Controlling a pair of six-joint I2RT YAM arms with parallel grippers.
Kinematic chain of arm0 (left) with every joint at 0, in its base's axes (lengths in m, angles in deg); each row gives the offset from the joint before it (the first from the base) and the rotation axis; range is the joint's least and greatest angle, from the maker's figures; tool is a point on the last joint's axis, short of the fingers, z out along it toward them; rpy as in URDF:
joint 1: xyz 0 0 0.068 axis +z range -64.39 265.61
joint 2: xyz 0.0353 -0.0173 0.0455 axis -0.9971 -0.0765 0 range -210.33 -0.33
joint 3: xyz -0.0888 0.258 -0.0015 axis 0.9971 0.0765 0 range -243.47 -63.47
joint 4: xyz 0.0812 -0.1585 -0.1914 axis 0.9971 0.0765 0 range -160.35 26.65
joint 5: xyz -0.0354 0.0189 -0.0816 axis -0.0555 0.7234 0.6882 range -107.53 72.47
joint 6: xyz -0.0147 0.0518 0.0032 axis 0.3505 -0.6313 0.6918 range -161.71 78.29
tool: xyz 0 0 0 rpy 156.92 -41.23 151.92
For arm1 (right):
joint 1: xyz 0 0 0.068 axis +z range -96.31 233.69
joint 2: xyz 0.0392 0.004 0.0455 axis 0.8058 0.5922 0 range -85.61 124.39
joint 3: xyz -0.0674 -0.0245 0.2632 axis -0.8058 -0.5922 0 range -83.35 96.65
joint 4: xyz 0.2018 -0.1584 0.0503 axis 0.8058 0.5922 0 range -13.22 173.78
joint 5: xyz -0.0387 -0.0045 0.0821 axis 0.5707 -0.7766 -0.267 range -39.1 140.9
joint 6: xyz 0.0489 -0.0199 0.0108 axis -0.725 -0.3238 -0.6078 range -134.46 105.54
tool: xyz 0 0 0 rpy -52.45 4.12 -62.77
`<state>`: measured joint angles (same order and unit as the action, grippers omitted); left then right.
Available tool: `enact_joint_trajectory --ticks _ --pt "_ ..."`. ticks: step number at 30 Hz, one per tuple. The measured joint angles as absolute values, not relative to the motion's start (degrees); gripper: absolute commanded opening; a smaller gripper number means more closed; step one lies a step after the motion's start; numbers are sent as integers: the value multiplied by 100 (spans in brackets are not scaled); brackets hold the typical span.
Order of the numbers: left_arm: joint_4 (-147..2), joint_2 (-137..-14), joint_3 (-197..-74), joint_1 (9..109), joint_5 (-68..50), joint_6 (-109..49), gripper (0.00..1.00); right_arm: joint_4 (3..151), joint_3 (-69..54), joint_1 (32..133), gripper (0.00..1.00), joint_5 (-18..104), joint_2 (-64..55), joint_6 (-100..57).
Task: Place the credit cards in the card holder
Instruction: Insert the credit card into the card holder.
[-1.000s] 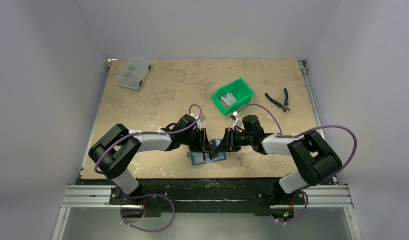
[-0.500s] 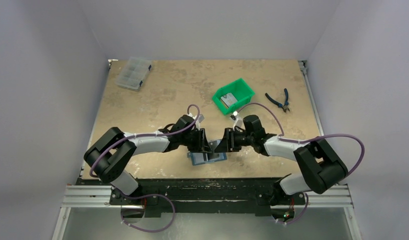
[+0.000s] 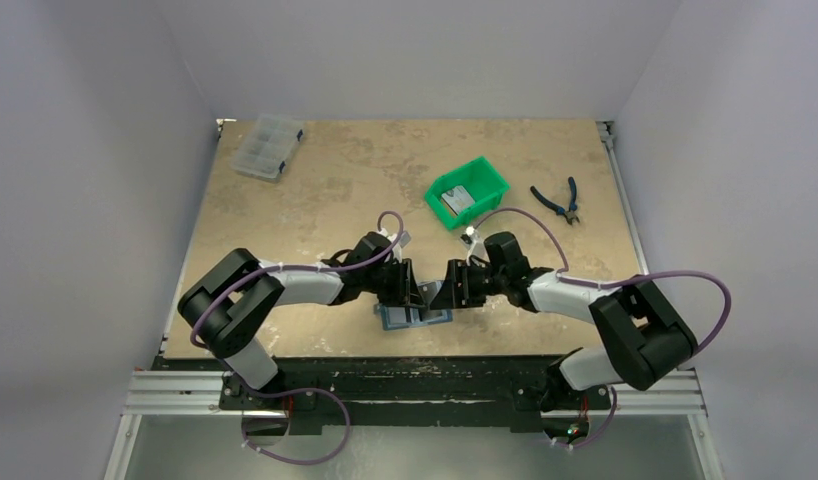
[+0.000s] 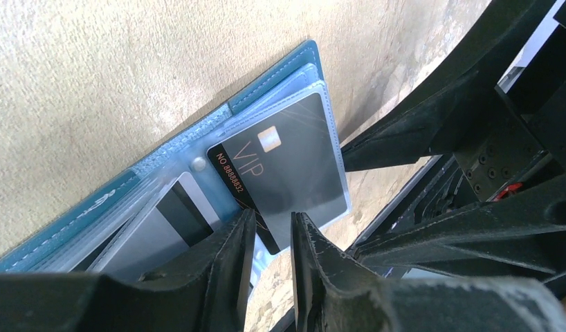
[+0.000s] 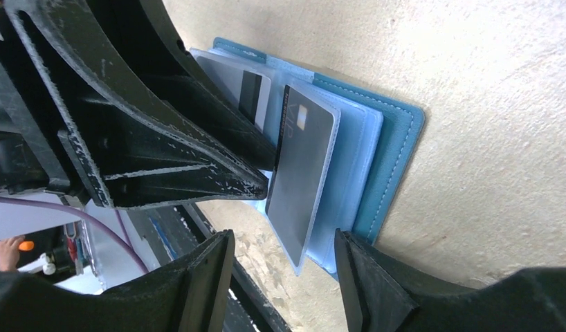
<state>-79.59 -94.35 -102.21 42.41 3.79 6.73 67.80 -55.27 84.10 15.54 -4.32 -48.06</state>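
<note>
From above, two arms bend in toward each other, low over the table [image 3: 315, 190]. The left gripper [image 3: 413, 290] and the right gripper [image 3: 443, 292] almost meet above the one card holder [image 3: 415, 318], which lies open near the front edge. One grey card [image 3: 459, 200] sits in the green bin [image 3: 490, 188]. The left wrist view shows two cards in the holder: a dark card [image 4: 287, 159] and a silvery card [image 4: 145, 228]. The left fingers [image 4: 235, 263] are close together, a small gap apart at the dark card's edge, not pinching it. In the right wrist view the right fingers [image 5: 367, 277] stand wide apart, one on each side of the dark card, not squeezing it.
</note>
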Motion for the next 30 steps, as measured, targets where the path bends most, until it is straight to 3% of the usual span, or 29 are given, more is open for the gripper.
enact_joint_trajectory --ticks 17,25,30 --pt "-8066 -9461 -10188 4241 417 673 28 7041 -5508 8410 50 1670 -619 -4758" --pt "-8156 -9461 -10138 4241 419 675 27 7329 -5508 8412 57 1856 -807 -4708" --pt "-8184 -9461 -10122 4244 419 675 27 7764 -5506 8417 54 2042 -1343 -4573"
